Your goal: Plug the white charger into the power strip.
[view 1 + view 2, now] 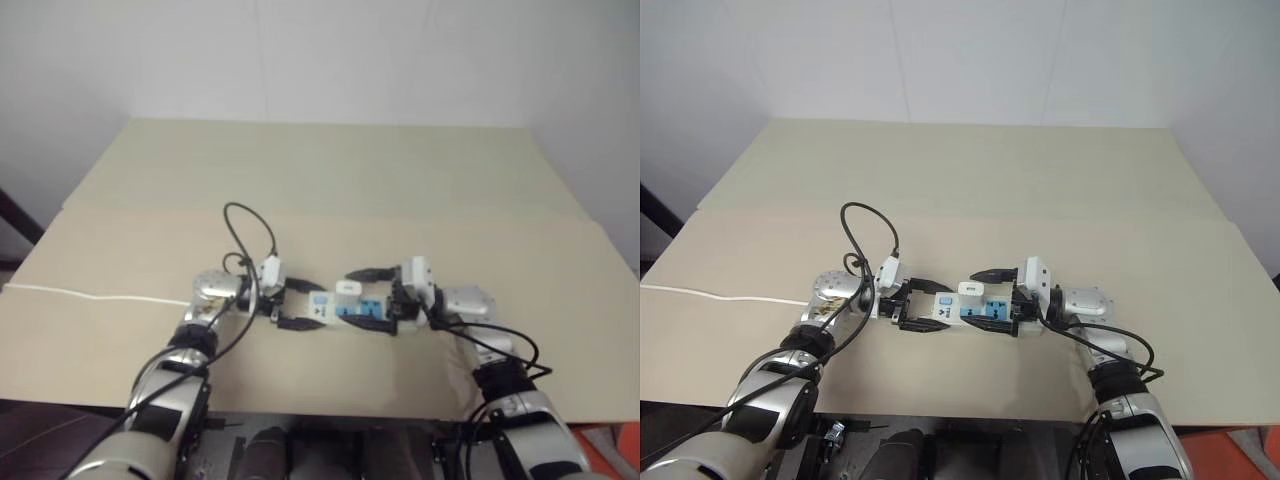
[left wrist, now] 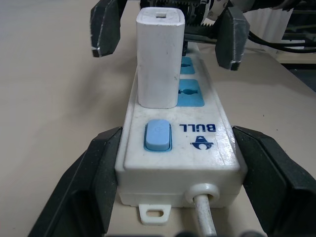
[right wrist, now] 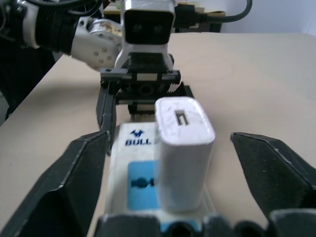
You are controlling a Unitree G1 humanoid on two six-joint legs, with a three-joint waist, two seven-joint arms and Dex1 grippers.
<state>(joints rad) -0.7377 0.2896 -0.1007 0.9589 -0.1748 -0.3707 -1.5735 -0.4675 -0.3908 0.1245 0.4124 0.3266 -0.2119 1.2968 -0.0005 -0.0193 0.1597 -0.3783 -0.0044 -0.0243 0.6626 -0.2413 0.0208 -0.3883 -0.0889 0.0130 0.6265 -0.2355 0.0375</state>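
Right, from my seat the long white plastic power strip (image 2: pixel 177 148) lies flat on the table, and its nearest socket to the small blue rocker switch (image 2: pixel 157 135) holds the small white boxy charger (image 2: pixel 158 59), which stands upright, seated in that socket. The two other blue socket faces (image 2: pixel 190 93) beyond it sit bare. A thin white cord (image 2: pixel 205 217) leaves the switch end of the strip, and a pale cable (image 1: pixel 90 294) trails off across the table towards my left.

My left gripper (image 1: pixel 292 305) straddles the switch end of the strip with its two black fingers (image 2: pixel 94 177) spread wide, one on each side of the white body; the near gaps look tiny, and I cannot tell whether the pads touch. My right gripper (image 1: pixel 992 300) faces it from the other end, its black fingers (image 3: pixel 74 182) parted well clear on either side of the charger, gripping nothing.

The surface is a broad beige table (image 1: pixel 330 180), with a seam running across it where two boards meet. Behind it rises a plain white wall (image 1: pixel 320 55). Dark floor shows past the table's left edge, and a bit of orange at the lower right corner.
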